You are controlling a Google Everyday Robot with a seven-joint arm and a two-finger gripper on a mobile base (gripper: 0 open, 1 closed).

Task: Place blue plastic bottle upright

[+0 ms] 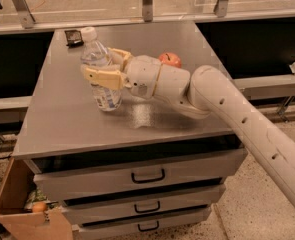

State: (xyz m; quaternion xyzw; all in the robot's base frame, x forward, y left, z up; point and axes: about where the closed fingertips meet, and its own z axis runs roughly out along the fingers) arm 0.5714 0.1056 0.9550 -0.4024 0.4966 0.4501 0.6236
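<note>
The blue plastic bottle (101, 71) is clear with a white cap and a pale label. It stands nearly upright on the grey cabinet top (67, 119), left of centre, tilted slightly with its cap toward the back left. My gripper (103, 68) reaches in from the right, and its cream fingers (103, 77) are shut around the bottle's middle. The bottle's base is at or just above the surface. The white arm runs off to the lower right.
A red apple (170, 59) sits just behind my wrist. A small dark object (74, 37) lies at the back left corner. Drawers (147, 176) are below the top. A cardboard box (22, 209) stands on the floor at lower left. A railing runs behind.
</note>
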